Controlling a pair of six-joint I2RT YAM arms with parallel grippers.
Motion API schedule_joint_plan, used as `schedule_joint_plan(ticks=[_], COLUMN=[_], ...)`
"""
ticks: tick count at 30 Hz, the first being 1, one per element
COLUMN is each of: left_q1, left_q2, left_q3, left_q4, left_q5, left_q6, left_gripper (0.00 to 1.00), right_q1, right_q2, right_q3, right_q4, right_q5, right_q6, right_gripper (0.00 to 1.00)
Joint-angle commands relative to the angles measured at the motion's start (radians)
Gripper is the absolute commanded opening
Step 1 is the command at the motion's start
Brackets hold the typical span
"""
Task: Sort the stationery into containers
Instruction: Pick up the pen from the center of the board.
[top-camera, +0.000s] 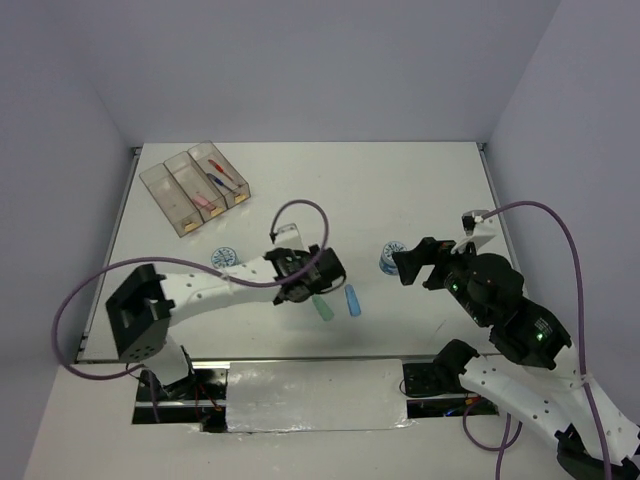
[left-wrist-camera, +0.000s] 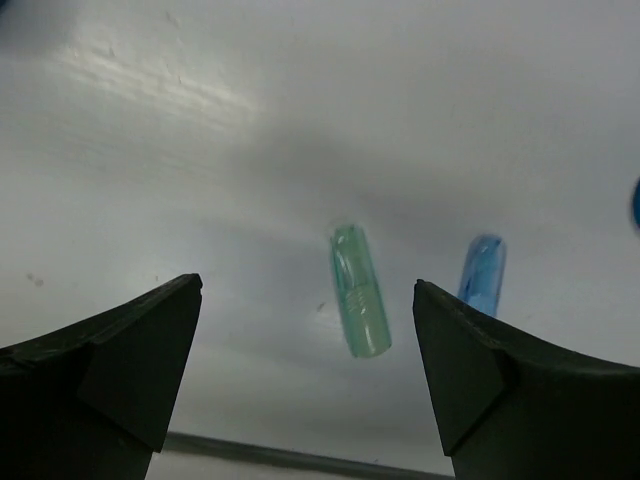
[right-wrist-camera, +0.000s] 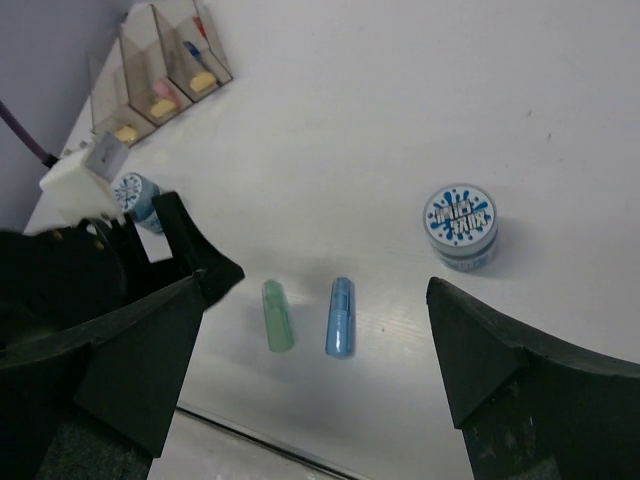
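- The left gripper (top-camera: 308, 292) hangs low over the white table (top-camera: 400, 190) near its middle. Its jaws are spread wide and hold nothing.
- A green bar (left-wrist-camera: 360, 305) lies flat on the table. In the left wrist view it sits between the two open fingers, touching neither.
- A blue bar (left-wrist-camera: 483, 273) lies just beside the green bar, roughly parallel and not touching it.
- The right gripper (top-camera: 422, 268) hovers at the right with its jaws wide and nothing in them.
- One blue-white lidded tub (top-camera: 390, 260) stands near the right gripper. A second lidded tub (top-camera: 224, 259) sits beside the left arm.
- Three joined clear bins (top-camera: 160, 185) stand at the far left corner.
- A pink bar (top-camera: 203, 201) lies in the middle bin.
- A red pen (top-camera: 222, 170) and a blue pen (top-camera: 218, 182) lie in the bin nearest the table's centre.
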Motion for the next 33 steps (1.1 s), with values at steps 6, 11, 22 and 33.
schedule_joint_plan(ticks=[6,11,22,33], left_q1=[-0.099,-0.093,-0.068,0.189], left_q2=[0.235,0.31,0.361,0.043], left_q3=[0.099,0.123,0.081,-0.146], left_q4=[-0.023,0.012,0.067,0.324], left_q5=[0.028,0.057,0.169,0.188], left_q6=[-0.122,-0.102,-0.075,0.172], left_gripper=[0.97,0.96,0.45,0.0], right_q1=[-0.001,-0.001,-0.001,-0.001], right_q2=[-0.038,-0.081,-0.102,-0.096], right_q3=[-0.038,-0.036,-0.05,-0.089], right_q4=[-0.056,-0.074,-0.057,0.033], right_q5=[0.0,0.007,-0.005,-0.12], right_q6=[0.015,0.002,-0.015,-0.047], right_gripper=[1.0,1.0,1.0,1.0])
